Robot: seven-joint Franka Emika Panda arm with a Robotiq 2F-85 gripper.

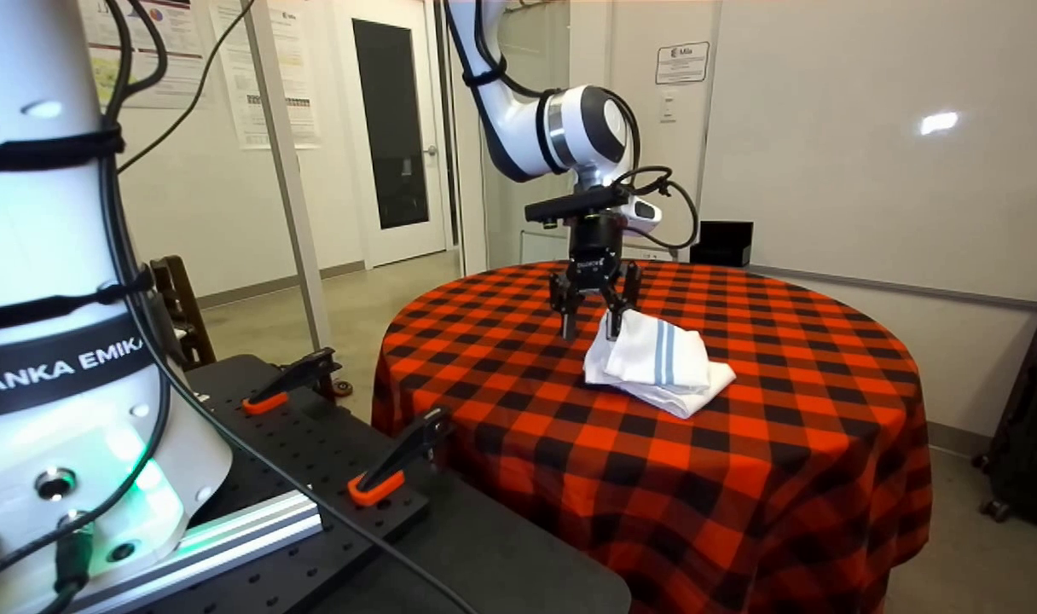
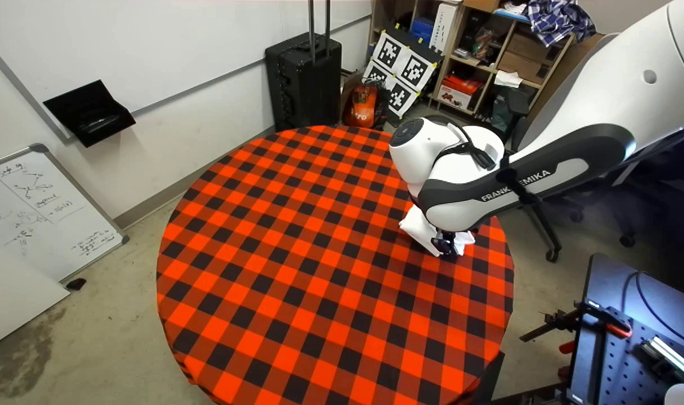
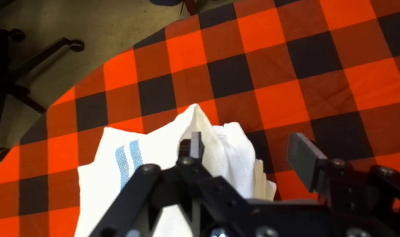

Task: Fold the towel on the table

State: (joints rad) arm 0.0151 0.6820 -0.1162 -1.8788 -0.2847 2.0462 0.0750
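Observation:
A white towel with blue stripes lies folded in layers on the table, in an exterior view [image 1: 680, 354]. It also shows in an exterior view [image 2: 418, 226], partly hidden by the arm, and in the wrist view [image 3: 163, 141]. My gripper [image 1: 591, 327] points down at the towel's edge and is open. In the wrist view, the gripper [image 3: 247, 153] has one finger at a raised, tented fold of the towel. The other finger is apart from the towel, over the checked cloth. I cannot tell whether the near finger touches the fabric. The towel's layered edge lies between the fingers.
The round table [image 2: 297, 253] wears a red and black checked cloth. The towel lies near the table's edge on the robot's side. The robot's black mounting bench [image 1: 501, 537] with clamps [image 1: 399, 456] stands beside the table. A black case [image 2: 305, 81] stands behind it.

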